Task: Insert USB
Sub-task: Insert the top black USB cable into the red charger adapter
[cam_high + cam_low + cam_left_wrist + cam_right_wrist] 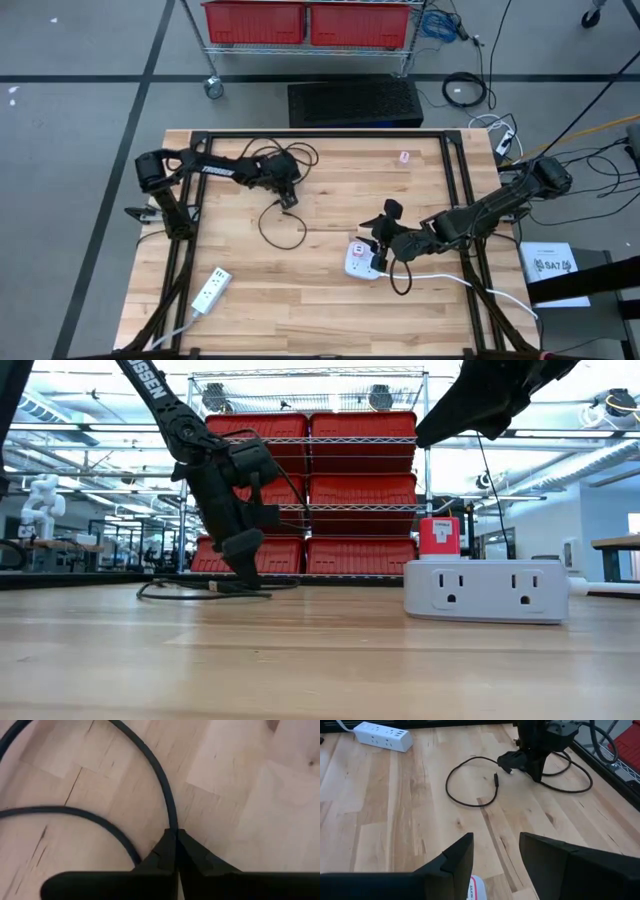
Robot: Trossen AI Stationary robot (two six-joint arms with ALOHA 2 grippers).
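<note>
A thin black cable (268, 228) lies in loops on the wooden table, its plug end (496, 779) free on the wood. My left gripper (288, 199) stands at the loop's far side, shut on the cable; it also shows in the low view (238, 560). A white outlet block (488, 591) with a red-topped piece (439, 536) on it sits right of centre (360, 260). My right gripper (495, 855) is open and empty, hovering well above the block (384, 228). My left gripper pinches the black cable (172, 820) between its two fingertips, on a stretch of cord away from the plug end. The fingers come from above, pointing down. The cable stays slack and lies on the table on both sides of the hold.
A white power strip (210, 290) lies near the front left corner. A white cord (440, 278) runs from the outlet block toward the right edge. A small pink item (404, 157) lies at the far side. Red bins (330, 480) stand on a rack behind the table.
</note>
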